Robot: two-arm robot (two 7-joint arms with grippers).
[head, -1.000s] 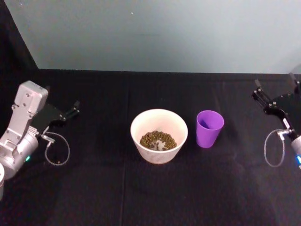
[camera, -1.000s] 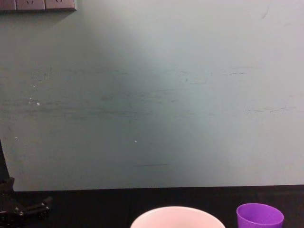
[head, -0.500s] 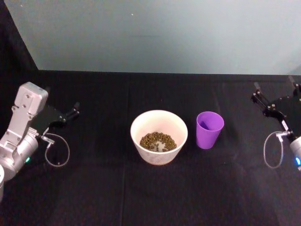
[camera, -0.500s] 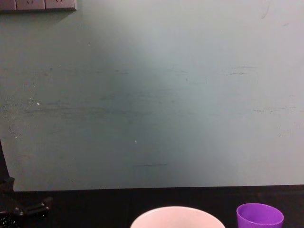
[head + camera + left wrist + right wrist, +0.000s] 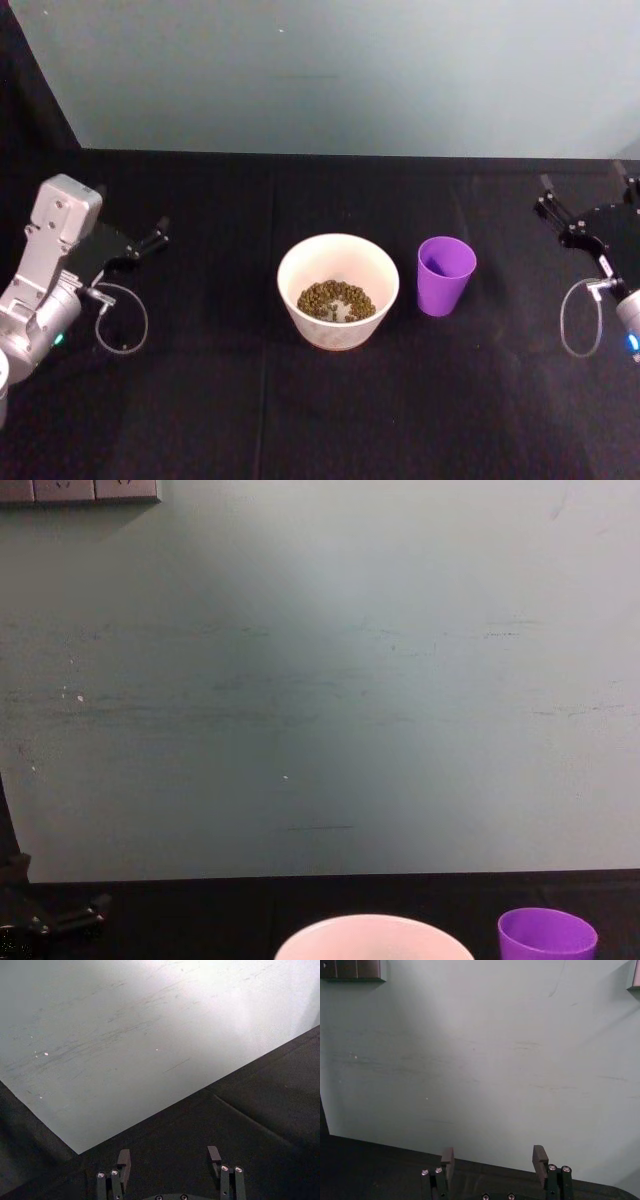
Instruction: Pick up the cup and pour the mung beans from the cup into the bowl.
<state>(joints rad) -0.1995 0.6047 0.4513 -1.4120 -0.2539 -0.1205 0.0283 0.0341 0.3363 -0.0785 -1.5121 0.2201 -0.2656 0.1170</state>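
Standing upright, the cup (image 5: pixel 446 273) sits beside the bowl (image 5: pixel 338 289), both grippers' fingers wide.

The head camera looks steeply down on the black bench (image 5: pixel 320 420), bowl (image 5: pixel 338 290) at centre, cup (image 5: pixel 446 274) toward 3 o'clock. The chest camera sits low and faces the pale wall (image 5: pixel 320 700), sharing the bowl (image 5: pixel 372 938) and cup (image 5: pixel 547 934) rims at 6 o'clock. Each wrist camera looks out past its own tool, left tool (image 5: pixel 171 1159) and right tool (image 5: pixel 494 1158), toward that wall.
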